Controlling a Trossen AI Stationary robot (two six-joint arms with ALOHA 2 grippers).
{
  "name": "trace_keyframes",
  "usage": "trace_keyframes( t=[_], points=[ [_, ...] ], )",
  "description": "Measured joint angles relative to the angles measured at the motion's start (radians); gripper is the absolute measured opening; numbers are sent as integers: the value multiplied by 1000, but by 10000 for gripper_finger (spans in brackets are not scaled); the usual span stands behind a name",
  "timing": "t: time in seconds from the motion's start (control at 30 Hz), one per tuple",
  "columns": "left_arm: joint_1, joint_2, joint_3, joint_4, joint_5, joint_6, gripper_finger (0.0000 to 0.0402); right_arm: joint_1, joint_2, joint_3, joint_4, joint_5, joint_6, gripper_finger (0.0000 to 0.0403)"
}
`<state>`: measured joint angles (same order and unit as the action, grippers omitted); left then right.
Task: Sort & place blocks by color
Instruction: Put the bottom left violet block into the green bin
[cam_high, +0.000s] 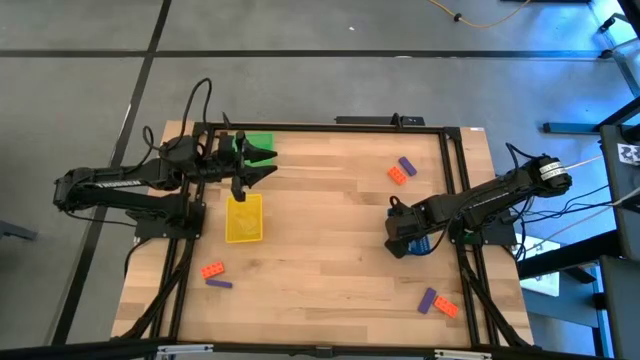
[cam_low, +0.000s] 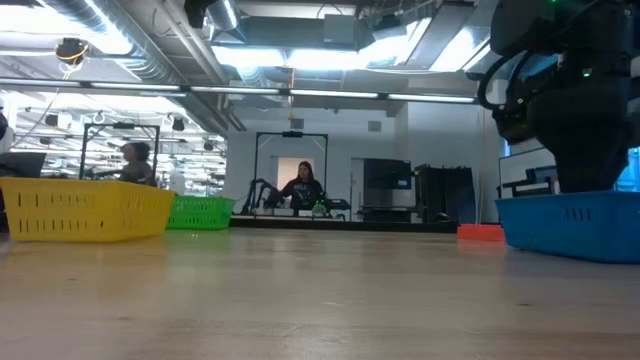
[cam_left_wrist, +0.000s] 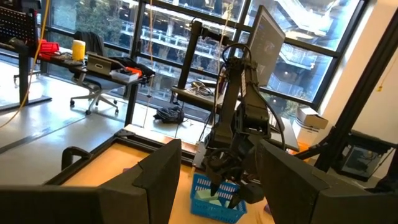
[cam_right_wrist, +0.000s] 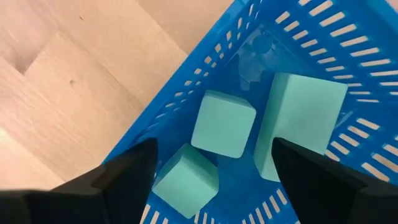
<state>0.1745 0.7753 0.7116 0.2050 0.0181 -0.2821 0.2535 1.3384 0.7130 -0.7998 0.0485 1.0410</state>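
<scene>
Your right gripper (cam_right_wrist: 211, 165) hangs directly over the blue slotted plastic tray (cam_right_wrist: 186, 93) at the right edge of the wooden counter (cam_high: 320, 220), fingers spread apart and empty. Three light teal blocks (cam_right_wrist: 224, 123) lie inside that tray. Your left gripper (cam_high: 240, 190) is held high, pointing sideways, near the yellow slotted tray (cam_high: 244, 218), fingers also apart, holding nothing, with the green tray (cam_high: 258, 146) just behind it. Orange-red and purple blocks (cam_high: 402, 170) sit in pairs near three corners of the counter.
</scene>
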Motion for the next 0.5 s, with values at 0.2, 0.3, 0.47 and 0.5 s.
trace_keyframes(
  t=[0.2,0.3,0.47,0.5],
  points=[
    [0,0,0,0,1,-2,199,0,-13,35,-59,-15,-7,318],
    [0,0,0,0,1,-3,199,0,-38,75,-92,21,-40,318],
    [0,0,0,0,5,-3,199,0,-74,179,-169,113,-105,318],
    [0,-2,0,-1,14,-4,199,1,-79,204,-187,144,-108,318]
  ],
)
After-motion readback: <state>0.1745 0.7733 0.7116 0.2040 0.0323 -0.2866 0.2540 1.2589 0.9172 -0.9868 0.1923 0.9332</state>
